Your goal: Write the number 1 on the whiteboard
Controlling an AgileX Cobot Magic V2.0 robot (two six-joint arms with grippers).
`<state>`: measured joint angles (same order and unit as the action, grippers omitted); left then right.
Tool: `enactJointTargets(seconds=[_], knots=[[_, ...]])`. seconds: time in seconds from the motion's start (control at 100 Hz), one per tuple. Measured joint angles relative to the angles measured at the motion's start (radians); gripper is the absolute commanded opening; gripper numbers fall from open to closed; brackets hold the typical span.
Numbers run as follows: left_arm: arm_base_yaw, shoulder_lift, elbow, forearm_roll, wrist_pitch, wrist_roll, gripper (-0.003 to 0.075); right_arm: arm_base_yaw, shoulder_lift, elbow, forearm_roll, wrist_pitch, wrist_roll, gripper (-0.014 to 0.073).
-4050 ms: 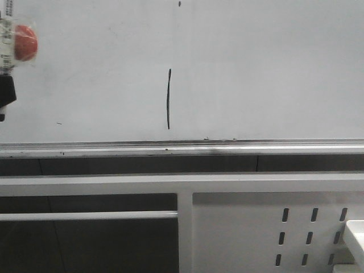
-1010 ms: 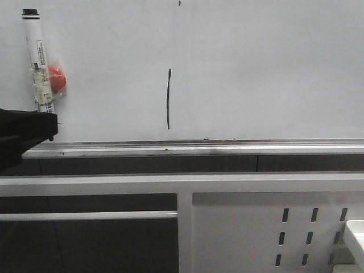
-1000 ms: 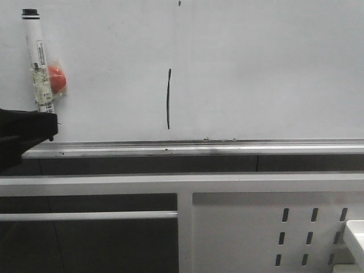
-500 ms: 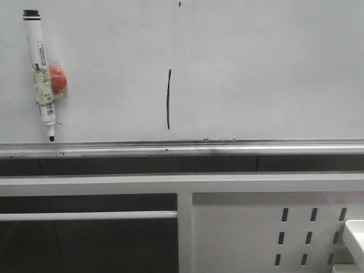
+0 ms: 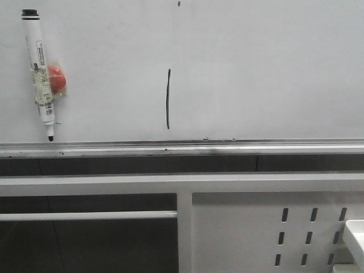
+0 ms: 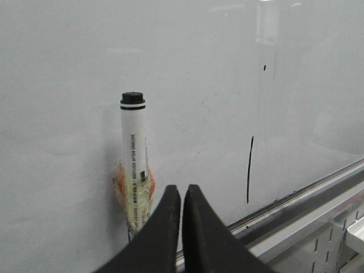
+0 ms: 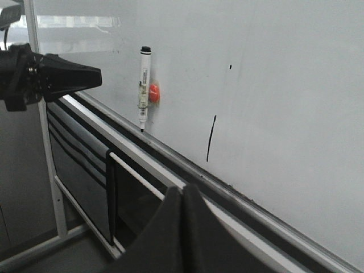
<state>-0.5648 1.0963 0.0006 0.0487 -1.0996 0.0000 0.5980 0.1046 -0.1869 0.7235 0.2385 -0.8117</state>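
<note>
The number 1 (image 5: 168,99) is a thin black, slightly bowed stroke near the middle of the whiteboard (image 5: 267,68). A white marker pen (image 5: 40,71) with a black cap hangs upright on the board at the left, tip down, with a red magnet (image 5: 56,78) taped to it. My left gripper (image 6: 182,189) is shut on nothing, drawn back from the pen (image 6: 134,153) and apart from it. It also shows in the right wrist view as a dark gripper (image 7: 96,75) left of the board. My right gripper (image 7: 183,187) is shut and empty, below the board's rail.
A silver rail (image 5: 182,149) runs along the whiteboard's lower edge. Below it is a white frame with a slotted metal panel (image 5: 250,233) at the right. A white tray corner (image 5: 355,236) juts in at the far right. A tiny dark dot (image 5: 178,3) sits above the stroke.
The left gripper brought the pen to the board's left side, let go of it and pulled back out of the front view. The pen stays stuck on the board.
</note>
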Motion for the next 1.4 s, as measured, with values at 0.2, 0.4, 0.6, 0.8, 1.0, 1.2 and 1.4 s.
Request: enactJointTargets(seconds=[0.2,0.4,0.6,0.8,1.0,1.2,1.4], knots=[[0.0,0.0,0.0,0.0,-0.013,0.014,-0.002,0.0,-0.001,0.006,0.06,-0.031,0.001,-0.0069],[0.0,0.0,0.0,0.0,-0.035,0.019,-0.002,0.0,-0.001,0.006,0.065,-0.037,0.001,-0.0069],[0.0,0.0,0.0,0.026,-0.036,0.0,-0.002,0.0,-0.001,0.006,0.067,-0.037,0.004,-0.0069],[0.0,0.0,0.0,0.059,-0.037,0.037,-0.002,0.0,-0.001,0.006,0.068,-0.038,0.004,-0.0069],[0.0,0.0,0.0,0.072,-0.037,0.039,-0.002,0.0,-0.001,0.006,0.068,-0.04,0.004,-0.0069],[0.0,-0.006,0.0,0.03,-0.037,0.075,-0.002,0.0,-0.001,0.006,0.069,-0.04,0.004,-0.0069],[0.002,-0.175,0.0,0.006,-0.031,0.15,-0.002,0.0,-0.002,0.006,0.069,-0.041,0.004,-0.0069]])
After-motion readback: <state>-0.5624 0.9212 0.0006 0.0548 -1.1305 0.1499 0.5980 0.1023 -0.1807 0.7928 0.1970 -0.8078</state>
